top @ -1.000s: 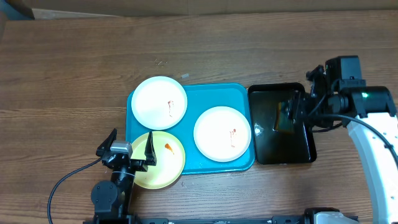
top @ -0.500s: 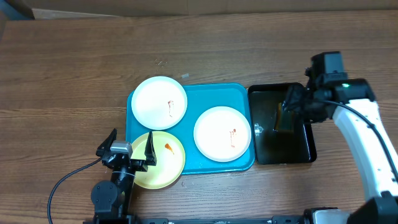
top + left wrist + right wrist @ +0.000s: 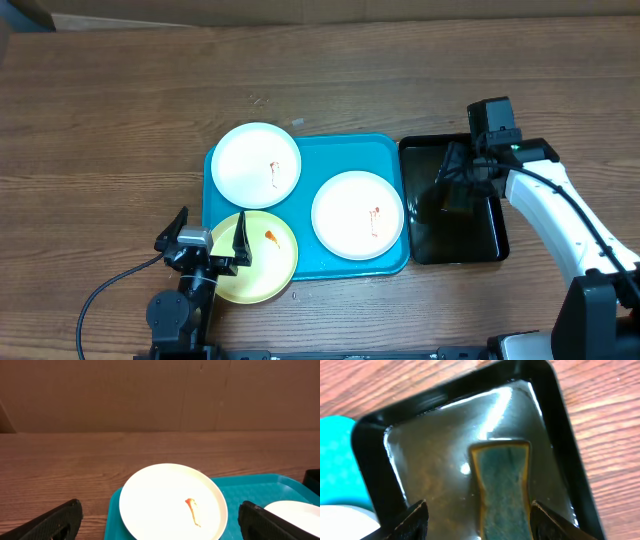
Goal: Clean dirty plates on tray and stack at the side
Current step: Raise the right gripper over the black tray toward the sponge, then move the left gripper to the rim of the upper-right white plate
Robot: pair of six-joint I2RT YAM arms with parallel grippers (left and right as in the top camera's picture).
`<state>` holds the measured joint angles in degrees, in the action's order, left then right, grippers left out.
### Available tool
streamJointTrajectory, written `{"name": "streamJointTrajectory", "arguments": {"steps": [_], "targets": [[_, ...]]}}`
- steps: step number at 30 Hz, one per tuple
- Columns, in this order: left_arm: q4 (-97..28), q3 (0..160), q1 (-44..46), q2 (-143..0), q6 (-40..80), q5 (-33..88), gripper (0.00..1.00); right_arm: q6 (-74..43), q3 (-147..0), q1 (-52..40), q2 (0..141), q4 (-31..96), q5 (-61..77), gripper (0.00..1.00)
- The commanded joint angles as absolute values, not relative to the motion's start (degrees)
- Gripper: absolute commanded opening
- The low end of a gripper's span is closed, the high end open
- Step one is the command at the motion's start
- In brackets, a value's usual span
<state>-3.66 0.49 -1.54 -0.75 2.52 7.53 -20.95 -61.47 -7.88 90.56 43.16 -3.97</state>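
The turquoise tray (image 3: 335, 152) holds a white plate (image 3: 256, 165) at its far left and a white plate (image 3: 357, 215) at its right, both with orange-red smears. A pale yellow plate (image 3: 262, 258) with an orange smear overhangs the tray's near left corner. My left gripper (image 3: 212, 250) is open and empty at the yellow plate's left edge. In the left wrist view the open fingers (image 3: 160, 510) frame the far white plate (image 3: 172, 502). My right gripper (image 3: 452, 190) is open over the black tray. Its fingers (image 3: 479, 510) straddle a green sponge (image 3: 502, 485) without closing on it.
The black tray (image 3: 470, 245) stands right of the turquoise tray, its floor wet and shiny (image 3: 435, 460). Bare wooden table (image 3: 120, 120) lies to the left and behind. A cable (image 3: 100, 295) trails from the left arm at the front.
My right arm has swung left and inward, bringing its open gripper over the sponge in the black tray. The left arm and the plates have not moved.
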Motion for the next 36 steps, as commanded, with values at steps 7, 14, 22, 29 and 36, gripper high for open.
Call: {"name": "streamJointTrajectory", "arguments": {"steps": [7,14,22,29,36], "targets": [[-3.62,0.3,-1.89,-0.25,0.93,8.6,1.0,-21.28,-61.08,-7.88,90.48,43.7,-2.44,0.7],[9.1,1.85,-1.93,-0.25,1.93,11.0,1.0,-19.73,-62.48,-7.75,90.45,42.37,-2.44,0.76],[-3.68,25.43,-1.96,-7.38,3.9,11.88,1.0,-19.75,-65.34,-7.77,90.45,42.41,-1.15,0.76],[-52.84,78.67,-1.89,-43.13,4.89,30.74,1.0,-19.75,-67.24,-7.66,90.43,46.06,0.43,0.84],[-82.59,115.07,-1.89,-71.33,4.91,38.2,1.0,-19.75,-73.23,-7.66,90.02,56.97,1.41,1.0]]}}
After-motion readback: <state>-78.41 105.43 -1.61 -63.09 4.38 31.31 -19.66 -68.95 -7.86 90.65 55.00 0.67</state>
